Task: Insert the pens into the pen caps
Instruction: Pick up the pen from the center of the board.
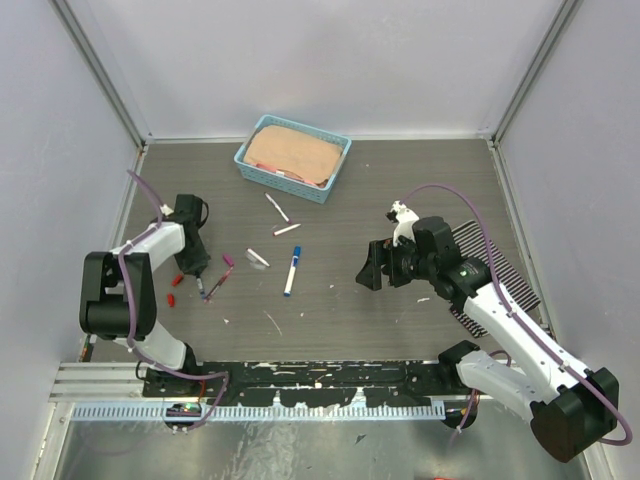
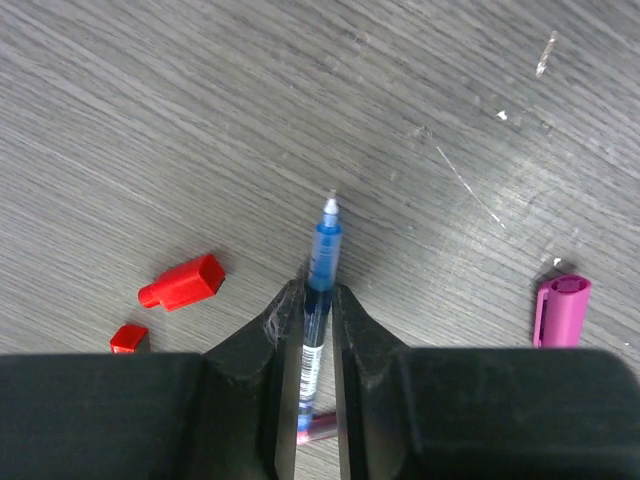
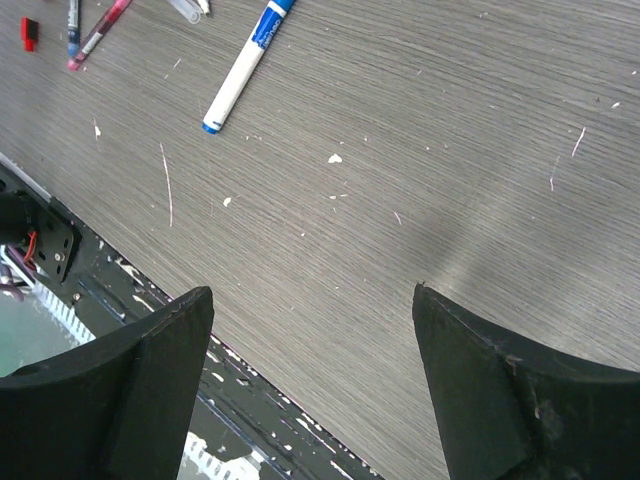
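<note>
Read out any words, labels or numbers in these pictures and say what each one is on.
No text is legible.
On the blue-tipped pen in the left gripper: dark print on its barrel, too small to read.
On the white pen with blue ends: bluish marking, too blurred to read.

Bright, even, diffuse light fills all three views, with no glare. In the top view the arms cast only faint, soft shadows on the desk (image 1: 340, 190). In the left wrist view the blue pen (image 2: 324, 250) and the wood grain are crisp, while the left gripper (image 2: 318, 300) is near-black and slightly soft. In the right wrist view a pale grey shadow lies right of centre, and the right gripper (image 3: 312, 300) blurs at the lower edge.
</note>
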Robot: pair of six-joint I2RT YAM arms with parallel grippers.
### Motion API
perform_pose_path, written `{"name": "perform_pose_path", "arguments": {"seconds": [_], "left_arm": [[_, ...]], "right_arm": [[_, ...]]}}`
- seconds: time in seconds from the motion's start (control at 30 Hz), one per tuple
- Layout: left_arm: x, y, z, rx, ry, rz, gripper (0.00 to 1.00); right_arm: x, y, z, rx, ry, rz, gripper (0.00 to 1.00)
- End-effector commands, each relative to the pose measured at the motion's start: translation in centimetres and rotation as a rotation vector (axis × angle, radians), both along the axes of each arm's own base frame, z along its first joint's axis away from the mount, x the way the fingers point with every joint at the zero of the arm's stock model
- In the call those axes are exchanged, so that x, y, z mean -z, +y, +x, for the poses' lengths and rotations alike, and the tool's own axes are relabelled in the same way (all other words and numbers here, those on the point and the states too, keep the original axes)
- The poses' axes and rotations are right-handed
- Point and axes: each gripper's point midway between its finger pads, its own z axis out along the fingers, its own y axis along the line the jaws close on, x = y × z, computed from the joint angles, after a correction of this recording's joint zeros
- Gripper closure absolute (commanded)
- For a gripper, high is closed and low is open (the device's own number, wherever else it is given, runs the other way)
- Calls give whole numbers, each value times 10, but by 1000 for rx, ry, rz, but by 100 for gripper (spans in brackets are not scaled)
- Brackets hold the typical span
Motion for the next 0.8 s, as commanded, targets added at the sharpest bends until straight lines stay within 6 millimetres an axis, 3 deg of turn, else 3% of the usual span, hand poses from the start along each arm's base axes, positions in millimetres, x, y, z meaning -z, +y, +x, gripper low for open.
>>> {"name": "perform_pose_path", "arguments": {"seconds": [0.0, 0.27, 0.5, 0.77], "left_arm": [[5, 0, 7, 5, 1, -9, 78], [-3, 0, 13, 12, -37, -5, 90], [-21, -5, 23, 33, -114, -7, 94], [-61, -40, 30, 157, -247, 1, 96]], "right_arm": [[-14, 4, 7, -22, -60, 21, 15], [-13, 3, 8, -16, -59, 16, 15], [-18, -2, 13, 24, -88, 4, 15], [-25, -8, 20, 104, -109, 19, 15]]}}
